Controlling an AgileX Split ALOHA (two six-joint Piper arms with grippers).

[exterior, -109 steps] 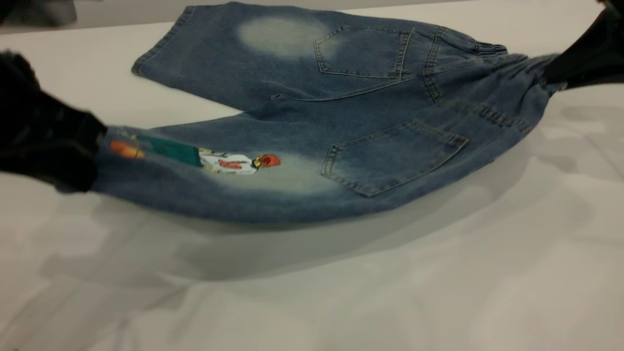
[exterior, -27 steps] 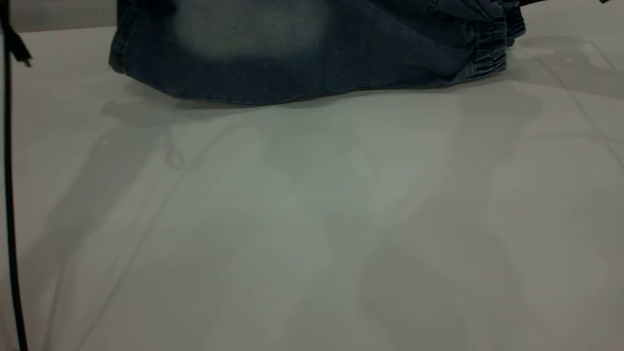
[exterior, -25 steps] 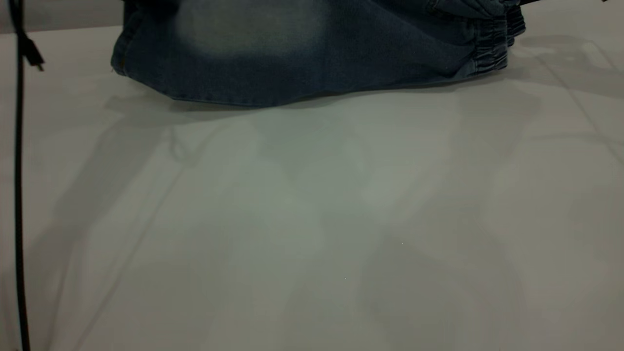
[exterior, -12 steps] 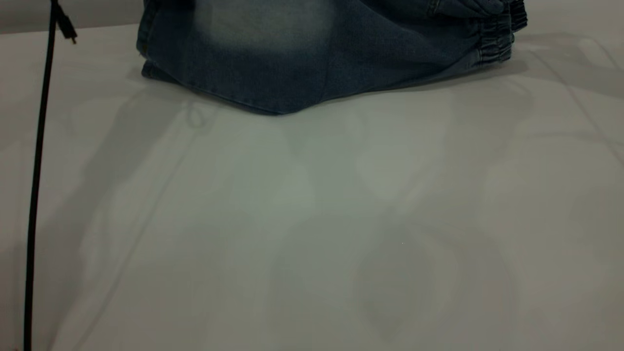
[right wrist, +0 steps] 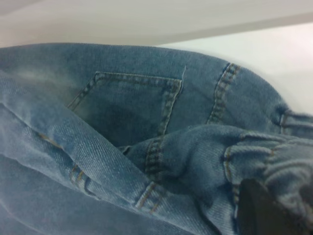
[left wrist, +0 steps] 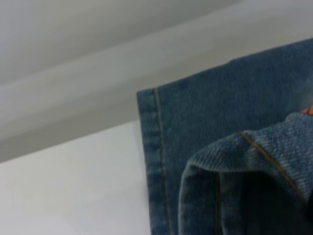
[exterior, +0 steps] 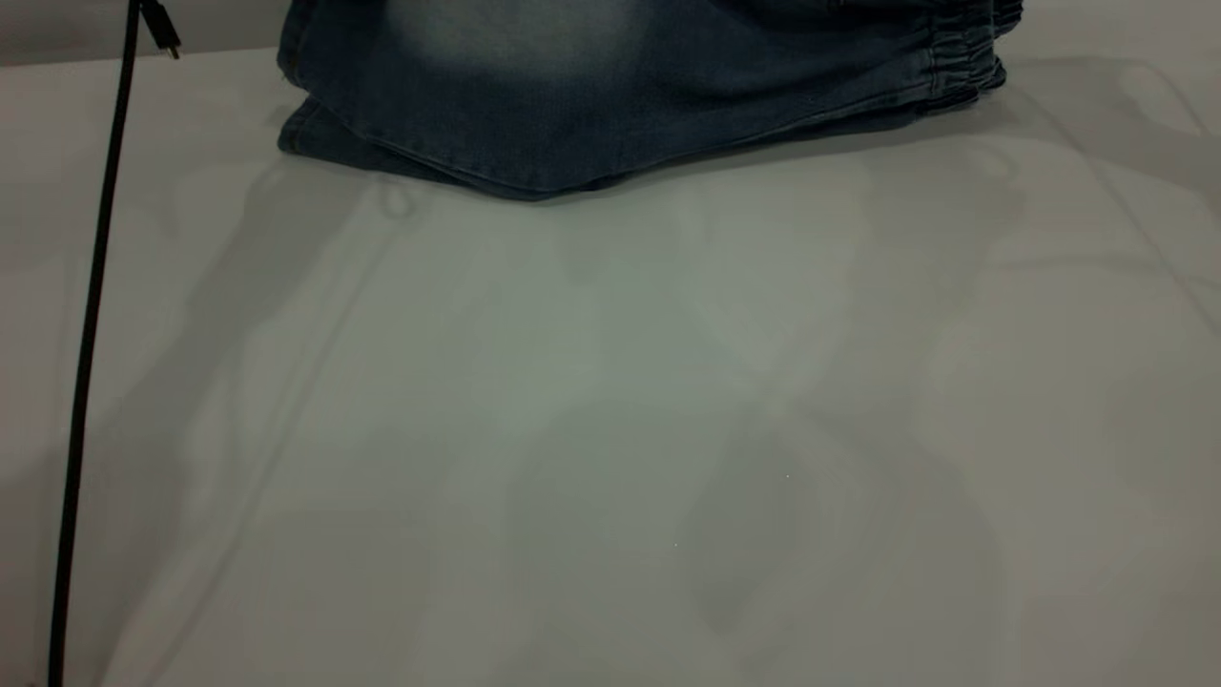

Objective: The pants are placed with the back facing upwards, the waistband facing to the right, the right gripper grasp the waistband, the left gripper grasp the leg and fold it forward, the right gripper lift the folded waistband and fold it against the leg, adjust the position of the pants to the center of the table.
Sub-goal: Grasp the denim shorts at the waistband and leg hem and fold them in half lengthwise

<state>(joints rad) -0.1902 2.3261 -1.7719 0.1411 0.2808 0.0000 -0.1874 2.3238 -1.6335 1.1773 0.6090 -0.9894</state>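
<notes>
The pants (exterior: 591, 105) lie folded lengthwise at the far side of the table (exterior: 610, 429), one leg on top of the other, elastic waistband (exterior: 963, 72) to the right. Neither gripper shows in the exterior view. In the left wrist view the hem of the leg (left wrist: 230, 156) is bunched up close to the camera over the flat lower leg (left wrist: 161, 147); a speck of orange print (left wrist: 308, 110) shows and the fingers are hidden by cloth. In the right wrist view a black finger (right wrist: 257, 210) is sunk into the gathered waistband (right wrist: 274, 161), below and to the right of a back pocket (right wrist: 132, 103).
A thin black cable (exterior: 91, 315) hangs down the left side of the exterior view. Bare tabletop with soft arm shadows fills everything nearer than the pants.
The printed leg has been carried over onto the far leg since the oldest frame. Over the last second the upper layer has moved back, baring more of the lower one, and the cable has drifted right.
</notes>
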